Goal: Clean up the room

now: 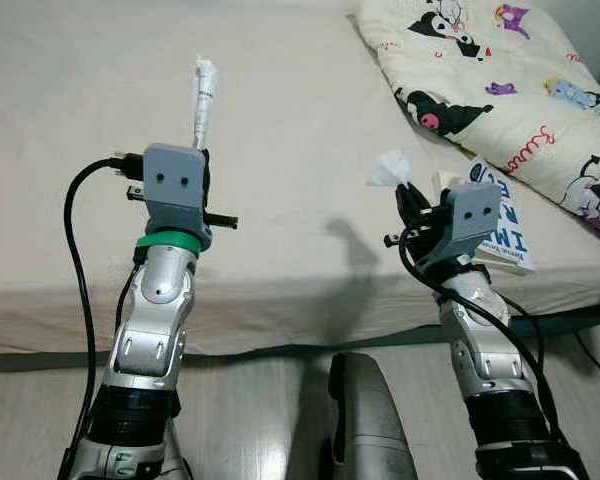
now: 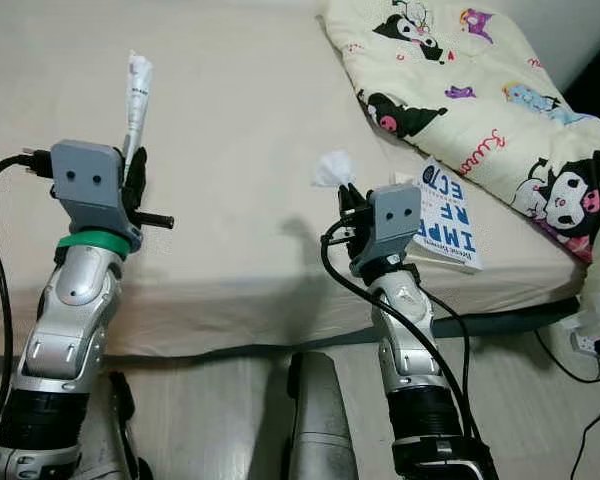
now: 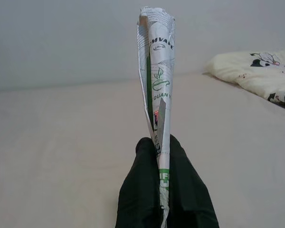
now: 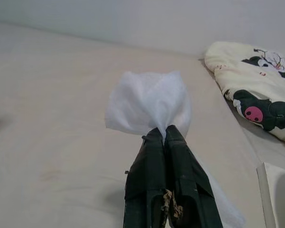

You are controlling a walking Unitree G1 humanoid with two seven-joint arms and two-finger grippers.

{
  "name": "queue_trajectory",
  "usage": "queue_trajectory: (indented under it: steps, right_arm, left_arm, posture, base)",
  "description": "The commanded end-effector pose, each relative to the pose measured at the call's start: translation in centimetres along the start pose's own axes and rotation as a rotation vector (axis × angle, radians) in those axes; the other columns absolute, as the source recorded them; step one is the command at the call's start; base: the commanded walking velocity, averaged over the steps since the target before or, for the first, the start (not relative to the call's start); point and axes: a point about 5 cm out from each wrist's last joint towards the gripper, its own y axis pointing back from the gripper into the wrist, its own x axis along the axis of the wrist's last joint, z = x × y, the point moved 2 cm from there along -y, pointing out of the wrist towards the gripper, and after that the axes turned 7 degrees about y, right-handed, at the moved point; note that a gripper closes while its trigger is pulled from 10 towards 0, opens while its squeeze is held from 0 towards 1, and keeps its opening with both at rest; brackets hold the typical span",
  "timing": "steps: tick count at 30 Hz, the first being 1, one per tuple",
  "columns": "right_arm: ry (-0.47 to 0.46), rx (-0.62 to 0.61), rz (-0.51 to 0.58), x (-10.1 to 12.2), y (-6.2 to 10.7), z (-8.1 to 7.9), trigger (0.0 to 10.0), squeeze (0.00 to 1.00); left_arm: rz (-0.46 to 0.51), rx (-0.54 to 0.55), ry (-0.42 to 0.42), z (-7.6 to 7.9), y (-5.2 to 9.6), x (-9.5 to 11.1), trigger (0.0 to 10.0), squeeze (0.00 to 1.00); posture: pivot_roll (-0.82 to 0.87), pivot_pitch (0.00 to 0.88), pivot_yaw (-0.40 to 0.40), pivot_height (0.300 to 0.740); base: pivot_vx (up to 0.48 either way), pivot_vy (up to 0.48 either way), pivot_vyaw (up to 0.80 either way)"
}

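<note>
Left gripper (image 3: 162, 156) raised over near-left part of bed (image 1: 280, 150), fingers pinched on crumpled printed wrapper (image 3: 156, 71): long, narrow, creased, white w/ green lettering, standing upright. Right gripper (image 4: 165, 137) over near-right edge of bed, fingers pressed together on white tissue (image 4: 149, 107): soft, thin, bunched, fanning out above tips. Bedsheet beige, smooth, matte. Cream quilt (image 1: 500, 80) w/ cartoon prints, puffy, at far right. Book (image 2: 450, 225) w/ blue lettering flat just right of right gripper.
</note>
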Motion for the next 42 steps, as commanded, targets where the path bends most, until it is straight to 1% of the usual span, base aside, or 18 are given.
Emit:
queue_trajectory:
  steps: [1, 4, 6, 14, 22, 25, 34, 35, 38, 42]
  right_arm:
    - [-0.008, -0.014, -0.009, -0.4, 0.3, 0.2, 10.0, 0.0]
    - [-0.01, -0.014, -0.009, -0.4, 0.4, 0.1, 10.0, 0.0]
    - [-0.01, -0.008, -0.012, -0.6, 0.4, 0.0, 10.0, 0.0]
    - [-0.013, -0.018, -0.014, -0.8, 0.4, 0.3, 10.0, 0.0]
    - [-0.015, -0.024, -0.018, -1.0, 0.6, 0.3, 10.0, 0.0]
    - [-0.015, -0.024, -0.019, -1.0, 0.6, 0.3, 10.0, 0.0]
    - [-0.017, -0.023, -0.019, -1.1, 0.5, 0.3, 10.0, 0.0]
    - [-0.017, -0.022, -0.019, -1.1, 0.5, 0.3, 10.0, 0.0]
    - [-0.018, -0.022, -0.021, -1.1, 0.5, 0.3, 10.0, 0.0]
    - [-0.02, -0.018, -0.028, -1.2, 0.5, 0.2, 10.0, 0.0]
  left_arm:
    - [-0.005, -0.026, 0.002, 0.6, 0.1, -0.1, 10.0, 0.0]
    - [-0.006, -0.031, 0.002, 0.7, 0.1, -0.1, 10.0, 0.0]
    - [-0.007, -0.039, 0.011, 1.1, 0.0, -0.2, 10.0, 0.0]
    - [-0.004, -0.052, 0.02, 1.6, -0.2, 0.0, 10.0, 0.0]
    - [-0.007, -0.059, 0.026, 1.6, -0.3, -0.1, 10.0, 0.0]
    - [-0.008, -0.06, 0.027, 1.7, -0.3, -0.1, 10.0, 0.0]
    - [-0.006, -0.063, 0.028, 1.7, -0.4, 0.0, 10.0, 0.0]
    - [-0.005, -0.064, 0.028, 1.8, -0.4, -0.1, 10.0, 0.0]
    - [-0.004, -0.065, 0.03, 1.8, -0.4, -0.1, 10.0, 0.0]
    - [-0.003, -0.067, 0.03, 1.8, -0.4, -0.1, 10.0, 0.0]
  posture:
    - [-0.03, 0.0, -0.057, 0.591]
    - [-0.03, 0.0, -0.056, 0.596]
    - [-0.03, 0.0, -0.054, 0.611]
    - [-0.03, 0.0, -0.05, 0.646]
    - [-0.03, 0.0, -0.045, 0.681]
    - [-0.03, 0.0, -0.045, 0.686]
    - [-0.03, 0.0, -0.047, 0.721]
    - [-0.03, 0.0, -0.047, 0.731]
    - [-0.03, 0.0, -0.047, 0.74]
    - [-0.03, 0.0, -0.046, 0.74]
  base:
    - [0.0, 0.0, 0.0]
    - [0.0, 0.0, 0.0]
    - [0.0, 0.0, 0.0]
    - [0.0, 0.0, 0.0]
    - [0.0, 0.0, 0.0]
    - [0.0, 0.0, 0.0]
    - [0.0, 0.0, 0.0]
    - [0.0, 0.0, 0.0]
    - [0.0, 0.0, 0.0]
    - [0.0, 0.0, 0.0]
